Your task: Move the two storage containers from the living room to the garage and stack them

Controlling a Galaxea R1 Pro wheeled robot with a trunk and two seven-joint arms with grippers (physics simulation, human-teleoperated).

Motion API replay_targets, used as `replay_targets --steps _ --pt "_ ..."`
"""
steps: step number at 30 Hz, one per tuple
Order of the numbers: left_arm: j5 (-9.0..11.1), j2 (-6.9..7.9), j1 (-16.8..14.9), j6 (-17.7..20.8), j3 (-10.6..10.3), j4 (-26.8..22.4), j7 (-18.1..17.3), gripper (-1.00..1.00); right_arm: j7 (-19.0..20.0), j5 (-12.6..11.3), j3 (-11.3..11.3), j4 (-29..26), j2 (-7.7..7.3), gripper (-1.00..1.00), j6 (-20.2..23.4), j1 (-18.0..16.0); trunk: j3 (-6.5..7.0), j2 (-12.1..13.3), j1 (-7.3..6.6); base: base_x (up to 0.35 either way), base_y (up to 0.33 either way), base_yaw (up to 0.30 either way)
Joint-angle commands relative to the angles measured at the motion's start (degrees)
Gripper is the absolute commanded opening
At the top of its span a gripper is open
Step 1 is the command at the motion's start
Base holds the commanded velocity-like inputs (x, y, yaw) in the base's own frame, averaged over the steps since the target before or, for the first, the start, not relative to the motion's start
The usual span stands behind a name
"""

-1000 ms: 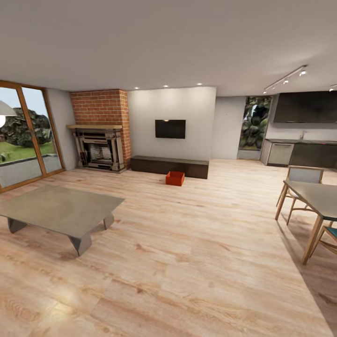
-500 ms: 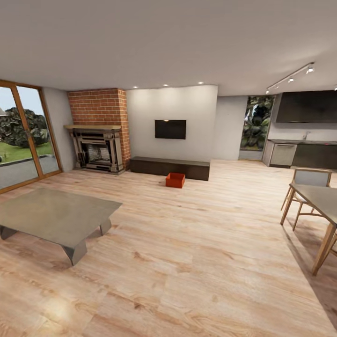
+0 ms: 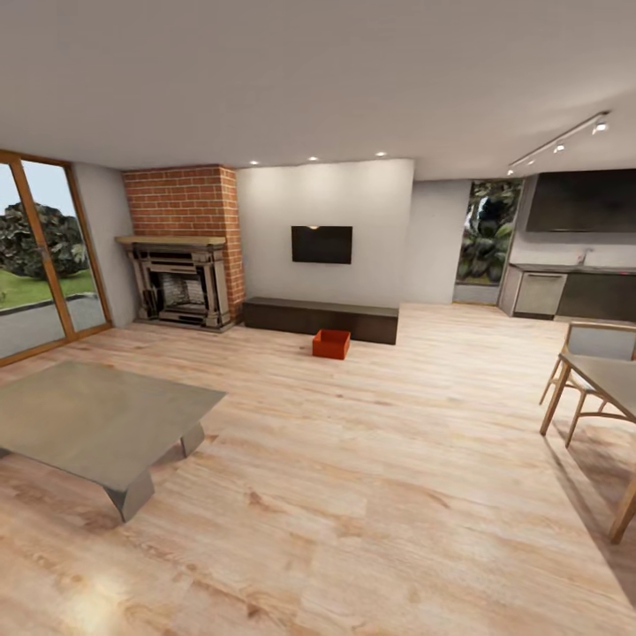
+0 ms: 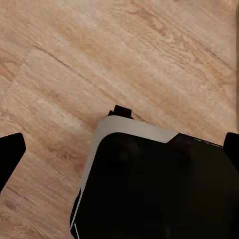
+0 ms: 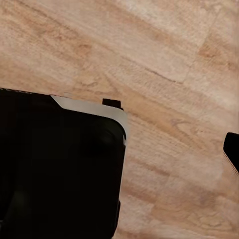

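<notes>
Plainly, the robot faces into the living room, far from its target.
Container: one orange-red storage container (image 3: 331,344) sits on the wood-plank floor (image 3: 371,495), just in front of the long dark bench (image 3: 321,319) and below the wall TV (image 3: 321,244); whether a second bin is nested in it or hidden cannot be told at this range.
Handling: judged from its thin open walls, the bin is likely light and fairly stiff, though the rim may flex; a pinch over a short end wall, or one arm on each end, looks soundest.
Surroundings: brick fireplace (image 3: 181,243) to the left, low coffee surface (image 3: 97,420) near left, dining surface (image 3: 614,380) at right.
Arms: both wrist views look straight down at planks past the robot's dark base (image 4: 159,184), so the arms appear to hang lowered beside the body.
Left jaws: dark tips at the wrist view's edges, well apart, released, holding nothing.
Right jaws: one tip visible, the other unseen; state cannot be told.
</notes>
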Motion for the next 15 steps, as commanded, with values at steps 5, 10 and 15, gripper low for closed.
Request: replay_targets --steps 5,10,15 --pt "0.20 -0.01 -0.04 -0.05 0.07 0.00 0.10 1.00 -0.28 0.53 -0.12 0.17 -0.01 1.00 -0.27 -0.07 -0.05 -0.04 0.05 0.323 0.000 0.000" --pt "0.20 -0.01 -0.04 -0.07 0.07 0.00 0.10 1.00 -0.29 0.53 -0.12 0.17 -0.04 1.00 -0.27 -0.07 -0.05 -0.04 0.05 0.323 0.000 0.000" --pt "0.20 -0.01 -0.04 -0.06 0.07 0.00 0.10 1.00 -0.30 0.53 -0.12 0.17 -0.05 1.00 -0.27 -0.07 -0.05 -0.04 0.05 0.323 0.000 0.000"
